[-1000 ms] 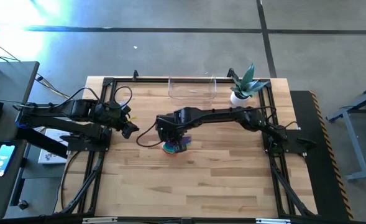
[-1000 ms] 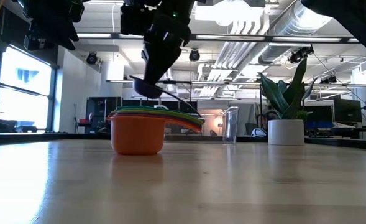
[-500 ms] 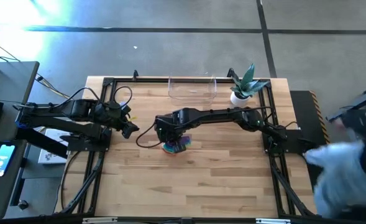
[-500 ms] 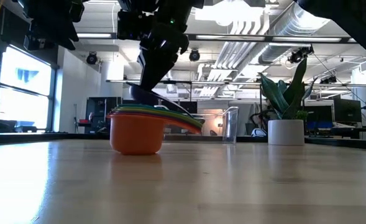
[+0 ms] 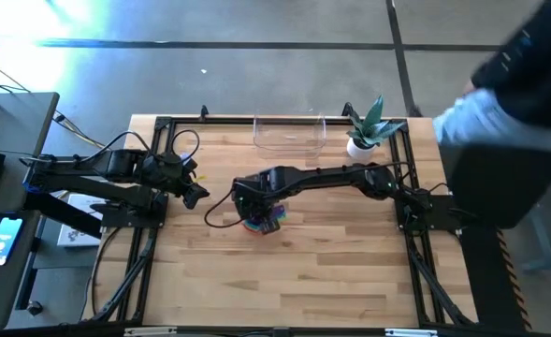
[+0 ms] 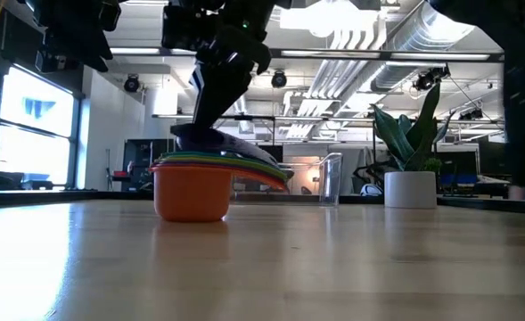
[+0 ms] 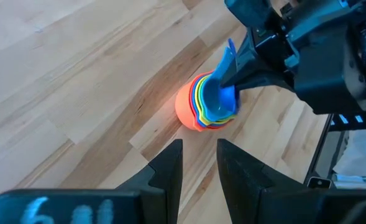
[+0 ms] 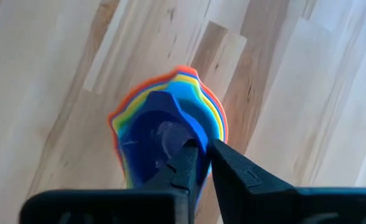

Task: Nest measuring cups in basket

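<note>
i have the right gripper [image 8: 201, 158] pinching the blue cup [image 8: 161, 140] into the stacked cups [image 6: 195, 183] at mid-table, well short of the basket [image 5: 289, 133]. left gripper [image 7: 198, 171] waits, spread. next: release, then carry stack.

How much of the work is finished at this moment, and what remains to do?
Done: the measuring cups sit nested in one stack on the table, orange outermost. In hand: the right gripper is at the blue cup on top of the stack. Left: the stack is not in the basket, which looks empty. The left gripper waits open at the side.
</note>
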Controlling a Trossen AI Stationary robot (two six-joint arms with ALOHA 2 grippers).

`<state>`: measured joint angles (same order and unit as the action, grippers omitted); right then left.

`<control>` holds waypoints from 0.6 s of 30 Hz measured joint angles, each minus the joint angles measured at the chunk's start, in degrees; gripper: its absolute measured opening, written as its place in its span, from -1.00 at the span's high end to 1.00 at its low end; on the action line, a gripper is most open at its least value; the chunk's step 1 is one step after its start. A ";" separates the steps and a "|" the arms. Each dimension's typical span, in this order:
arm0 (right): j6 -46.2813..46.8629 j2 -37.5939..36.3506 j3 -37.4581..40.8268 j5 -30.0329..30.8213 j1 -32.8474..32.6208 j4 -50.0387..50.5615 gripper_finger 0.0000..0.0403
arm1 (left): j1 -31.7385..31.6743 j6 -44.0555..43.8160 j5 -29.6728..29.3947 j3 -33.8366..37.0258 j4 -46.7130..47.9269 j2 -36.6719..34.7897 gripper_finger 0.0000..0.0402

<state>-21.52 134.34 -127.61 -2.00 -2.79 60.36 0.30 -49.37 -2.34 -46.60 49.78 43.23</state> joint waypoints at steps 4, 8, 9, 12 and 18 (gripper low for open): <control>0.00 0.00 0.00 0.03 -0.28 -0.96 0.73 | 0.00 0.03 -0.01 -0.01 0.03 0.00 0.55; 0.51 -0.02 0.00 1.38 -0.29 -1.12 0.69 | 0.00 0.04 -0.01 -0.01 0.04 0.01 0.55; 0.78 -0.02 0.00 1.68 -0.26 -1.12 0.69 | 0.00 0.05 -0.01 -0.01 0.04 0.00 0.55; 1.78 -0.02 0.00 1.99 -0.21 -1.06 0.68 | 0.00 0.13 0.01 0.00 0.04 0.02 0.55; 4.55 -0.07 -2.36 3.85 -0.28 3.06 0.68 | 0.05 6.29 0.03 -0.01 0.07 -0.01 0.55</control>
<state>-16.97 134.28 -129.97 1.86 -3.07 63.42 0.35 -43.08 -2.31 -46.61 49.84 43.22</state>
